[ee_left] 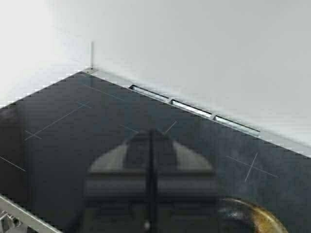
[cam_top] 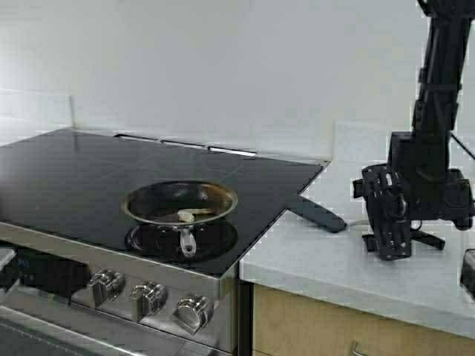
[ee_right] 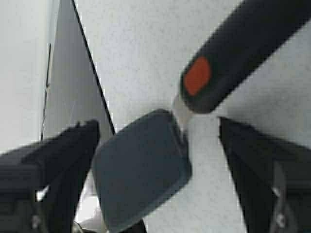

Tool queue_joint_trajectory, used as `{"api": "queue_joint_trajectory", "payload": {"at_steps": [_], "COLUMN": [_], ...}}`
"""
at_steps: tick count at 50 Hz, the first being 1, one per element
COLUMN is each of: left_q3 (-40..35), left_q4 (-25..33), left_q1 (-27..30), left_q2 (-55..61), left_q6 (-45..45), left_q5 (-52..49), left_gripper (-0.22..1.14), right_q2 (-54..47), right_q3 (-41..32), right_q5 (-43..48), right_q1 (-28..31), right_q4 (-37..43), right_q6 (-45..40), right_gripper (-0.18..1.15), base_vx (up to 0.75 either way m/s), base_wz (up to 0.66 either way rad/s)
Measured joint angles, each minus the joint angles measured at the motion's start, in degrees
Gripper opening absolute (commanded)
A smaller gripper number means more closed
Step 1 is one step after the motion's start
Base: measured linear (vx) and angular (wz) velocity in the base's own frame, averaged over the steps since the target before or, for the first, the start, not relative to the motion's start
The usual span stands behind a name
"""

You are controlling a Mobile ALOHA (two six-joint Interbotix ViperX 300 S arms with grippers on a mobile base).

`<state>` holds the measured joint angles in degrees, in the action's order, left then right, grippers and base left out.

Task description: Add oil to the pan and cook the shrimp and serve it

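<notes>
Fingers of your right gripper (ee_right: 155, 160) are spread wide above the spatula (ee_right: 146, 165) on the white table (cam_top: 326, 259), its blade between them, untouched. Your left gripper (ee_left: 150, 165) has its fingers pressed together high up, clear of the pan (cam_top: 180, 202). That pan sits near the cooktop's front edge, handle toward the knobs (cam_top: 148, 297), the shrimp (cam_top: 180, 216) lying inside by the near rim. Judge the shrimp as light, soft and probably slick, so lift it with the blade. Take the spatula by its stiff dark handle. The cooktop behind the pan is open, but the table's front edge is near the spatula.
</notes>
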<state>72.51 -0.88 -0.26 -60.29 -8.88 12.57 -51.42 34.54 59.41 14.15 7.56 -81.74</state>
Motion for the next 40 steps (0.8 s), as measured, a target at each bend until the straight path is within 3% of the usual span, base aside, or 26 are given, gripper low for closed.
{"api": "queue_joint_trajectory", "payload": {"at_steps": [40], "left_q3": [0.09], "left_q4": [0.00], "left_q1": [0.00], "left_q2": [-0.09], "left_q6": [0.00], "left_q5": [-0.09], "left_gripper": [0.03], "right_q2": [-2.90], "right_q3": [-10.20], "right_q5": [-6.42], "right_q1": [-0.97], "right_q4": [-0.79], "right_q6": [-0.62], "right_gripper": [1.04], "base_vx": [0.00], "base_wz": [0.00]}}
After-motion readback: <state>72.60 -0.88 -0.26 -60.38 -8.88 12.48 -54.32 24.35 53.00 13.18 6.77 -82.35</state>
